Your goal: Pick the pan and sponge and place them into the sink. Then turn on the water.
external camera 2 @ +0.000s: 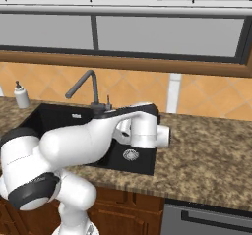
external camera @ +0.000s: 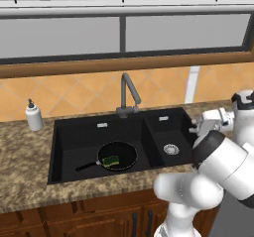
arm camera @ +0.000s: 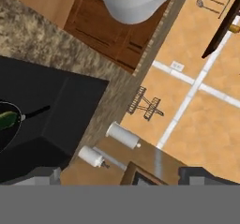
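The black pan lies in the larger left bowl of the black sink, its handle pointing front-left. The green sponge rests inside the pan. In the hand view the pan and sponge sit at the left edge. My gripper hovers above the right rim of the smaller bowl, well apart from the pan. It is open, and its fingertips stand wide with nothing between them. No water shows under the grey faucet.
A white soap bottle stands on the speckled counter left of the sink. The smaller bowl has a silver drain. My arm stretches over the sink in the right base view. A window ledge runs behind the faucet.
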### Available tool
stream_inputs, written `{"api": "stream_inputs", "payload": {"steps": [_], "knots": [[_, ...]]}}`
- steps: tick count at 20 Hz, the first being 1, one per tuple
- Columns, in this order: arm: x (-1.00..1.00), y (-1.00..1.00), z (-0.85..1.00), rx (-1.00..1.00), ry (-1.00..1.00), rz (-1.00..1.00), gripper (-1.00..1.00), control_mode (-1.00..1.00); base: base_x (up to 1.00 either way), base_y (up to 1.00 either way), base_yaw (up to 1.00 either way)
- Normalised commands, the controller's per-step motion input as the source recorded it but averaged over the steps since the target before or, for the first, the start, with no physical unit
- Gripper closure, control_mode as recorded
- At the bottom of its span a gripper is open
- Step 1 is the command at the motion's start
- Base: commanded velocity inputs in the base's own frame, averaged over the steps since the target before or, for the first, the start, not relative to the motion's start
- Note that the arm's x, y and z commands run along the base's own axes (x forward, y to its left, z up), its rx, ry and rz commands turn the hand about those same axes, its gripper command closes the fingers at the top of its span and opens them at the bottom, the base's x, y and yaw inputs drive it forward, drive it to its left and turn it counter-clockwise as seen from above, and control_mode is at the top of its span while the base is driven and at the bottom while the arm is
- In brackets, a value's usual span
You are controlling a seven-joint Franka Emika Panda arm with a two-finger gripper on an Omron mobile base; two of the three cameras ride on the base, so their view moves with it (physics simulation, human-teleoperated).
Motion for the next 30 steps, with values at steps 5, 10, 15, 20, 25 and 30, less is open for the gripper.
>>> {"api": "stream_inputs", "payload": {"steps": [5, 10, 15, 20, 25, 30], "knots": [[0.07, 0.5, 0.5, -0.1, 0.12, -0.05, -1.0, -1.0, 0.0, 0.0, 0.0], [0.01, 0.5, 0.23, -0.14, -0.03, -0.18, -1.0, -1.0, 0.0, 0.0, 0.0], [0.35, 0.31, 0.29, -0.15, 0.09, -0.15, -1.0, -1.0, 0.0, 0.0, 0.0], [0.55, 0.07, 0.19, -0.16, 0.22, -0.09, -1.0, -1.0, 0.0, 0.0, 0.0], [0.63, 0.0, 0.0, -0.15, 0.18, -0.03, -1.0, -1.0, 0.0, 0.0, 0.0], [0.26, 0.0, -0.02, -0.13, 0.04, -0.06, -1.0, -1.0, 0.0, 0.0, 0.0]]}}
